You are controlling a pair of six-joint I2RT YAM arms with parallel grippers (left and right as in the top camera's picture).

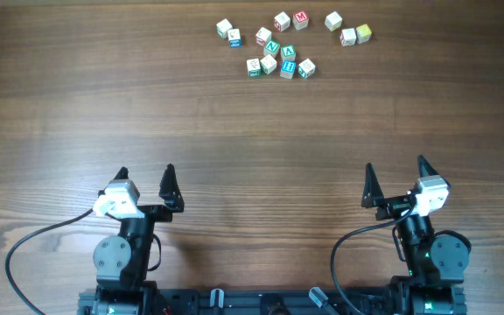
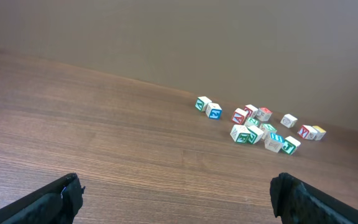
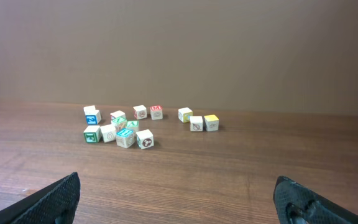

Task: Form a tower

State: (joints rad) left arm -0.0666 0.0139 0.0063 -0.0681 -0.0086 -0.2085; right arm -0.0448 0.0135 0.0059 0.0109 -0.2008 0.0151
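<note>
Overhead view shows a loose scatter of alphabet cubes (image 1: 288, 52) at the far edge of the wooden tabletop (image 1: 252, 131), a little right of centre. They lie close together in a rough band, some touching, some just beside one another. No column has been formed yet; as far as can be told, each cube rests on the wood. A cube with a red letter (image 1: 301, 17) sits at the far side of the group. A yellow-faced cube (image 1: 363, 33) marks its right end, and a blue-marked cube (image 1: 234, 38) lies near its left end.

Both arms sit at the near edge, well apart from the cubes. The left tool (image 1: 145, 171) has its jaws spread wide with nothing between them, and the right tool (image 1: 395, 164) is likewise spread and empty. In each wrist view, only the dark fingers (image 2: 55, 199) show at the bottom corners, with the cubes far ahead.
</note>
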